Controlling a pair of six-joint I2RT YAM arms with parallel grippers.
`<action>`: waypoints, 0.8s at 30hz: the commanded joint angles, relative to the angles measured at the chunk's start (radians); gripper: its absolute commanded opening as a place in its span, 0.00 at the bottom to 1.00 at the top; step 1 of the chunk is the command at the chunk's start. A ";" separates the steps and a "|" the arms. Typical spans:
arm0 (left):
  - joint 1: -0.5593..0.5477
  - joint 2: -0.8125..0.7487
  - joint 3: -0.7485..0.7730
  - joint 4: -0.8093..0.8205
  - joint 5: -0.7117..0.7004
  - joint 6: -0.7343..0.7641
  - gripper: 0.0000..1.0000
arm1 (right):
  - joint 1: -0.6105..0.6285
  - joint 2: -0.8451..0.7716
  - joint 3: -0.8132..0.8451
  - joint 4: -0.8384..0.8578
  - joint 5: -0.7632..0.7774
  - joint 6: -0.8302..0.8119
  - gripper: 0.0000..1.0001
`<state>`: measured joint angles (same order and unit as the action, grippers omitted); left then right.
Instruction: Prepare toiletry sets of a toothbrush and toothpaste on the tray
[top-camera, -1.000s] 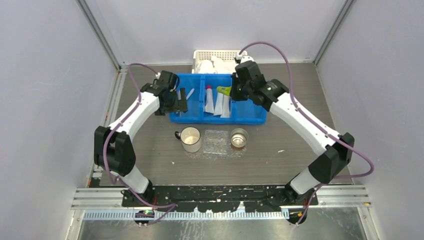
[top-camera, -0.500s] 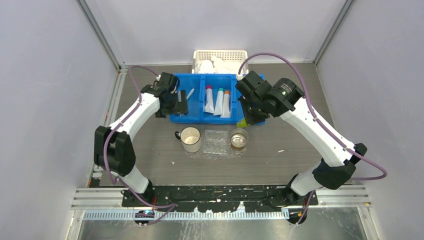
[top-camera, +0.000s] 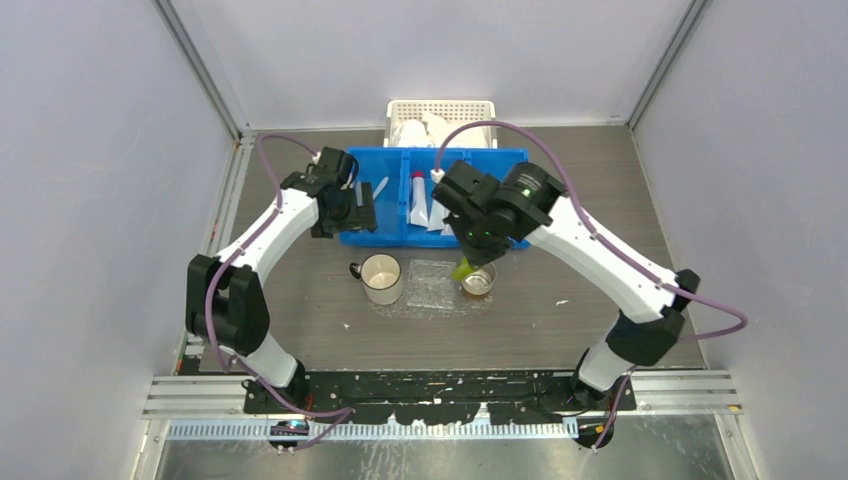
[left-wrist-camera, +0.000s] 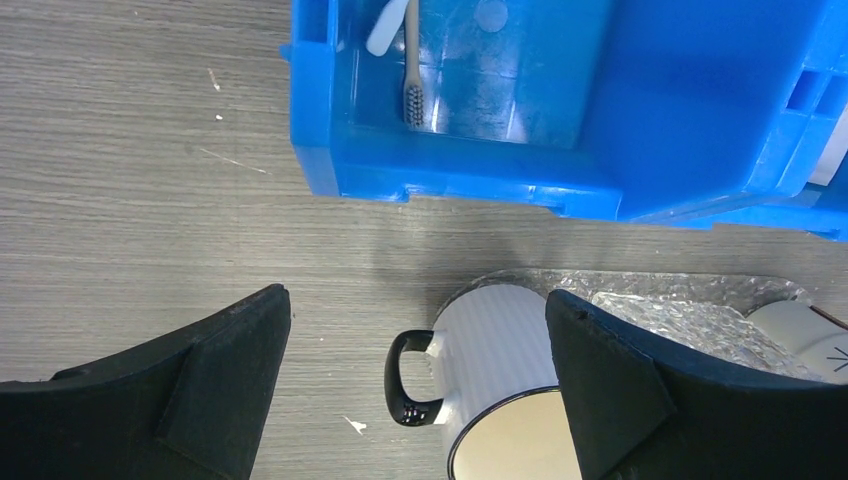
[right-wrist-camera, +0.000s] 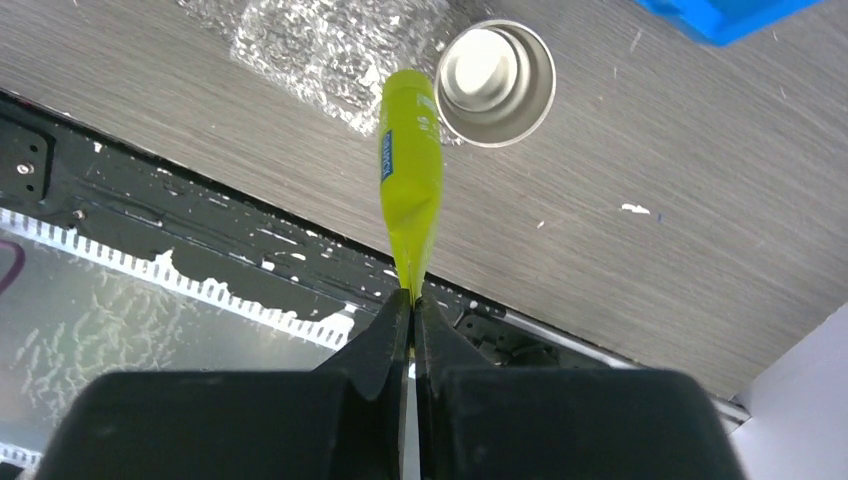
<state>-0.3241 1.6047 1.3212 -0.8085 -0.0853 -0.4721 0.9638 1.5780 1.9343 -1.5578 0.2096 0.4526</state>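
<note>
Top external view: the right gripper (top-camera: 470, 252) hangs over the near part of the table (top-camera: 300, 300), and its jaws are pressed together on the flat end of a yellow-green toothpaste (top-camera: 463, 270). The tube points down and a little to the left, so its long axis is steep. Its lower end lies between the clear tray (top-camera: 430, 290) and the steel cup (top-camera: 480, 278), just beside the cup's rim; I cannot tell if it touches anything. A white mug (top-camera: 381, 278) stands just left of the tray. Behind them is the blue bin (top-camera: 505, 232), with more tubes lying far-to-near in its middle compartment, and behind that a white basket (top-camera: 440, 106). The left gripper (top-camera: 350, 215) is at the near left corner of the bin, holding nothing.

Left wrist view: the jaws are spread wide, with bare table and much of the mug between them. A toothbrush (left-wrist-camera: 411, 50) lies in the bin's compartment. Its long axis runs toward the camera, and the bristle head is at the near end, close to the bin's near wall. The mug and one edge of the tray are beside the right finger.

Right wrist view: the two fingers meet on the crimped end of the toothpaste. The tube stretches straight away from them, with its rounded end farthest, over the edge of the tray and next to the cup.
</note>
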 joint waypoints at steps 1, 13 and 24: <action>0.008 -0.055 -0.013 0.022 0.004 -0.014 1.00 | 0.009 0.097 0.115 0.001 -0.007 -0.063 0.01; 0.008 -0.065 -0.042 0.029 0.004 -0.012 1.00 | 0.011 0.273 0.244 -0.035 0.005 -0.112 0.01; 0.008 -0.051 -0.056 0.045 0.007 -0.012 1.00 | 0.010 0.284 0.225 -0.020 -0.009 -0.117 0.01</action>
<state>-0.3241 1.5837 1.2690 -0.8013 -0.0849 -0.4862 0.9718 1.8664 2.1349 -1.5650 0.2066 0.3573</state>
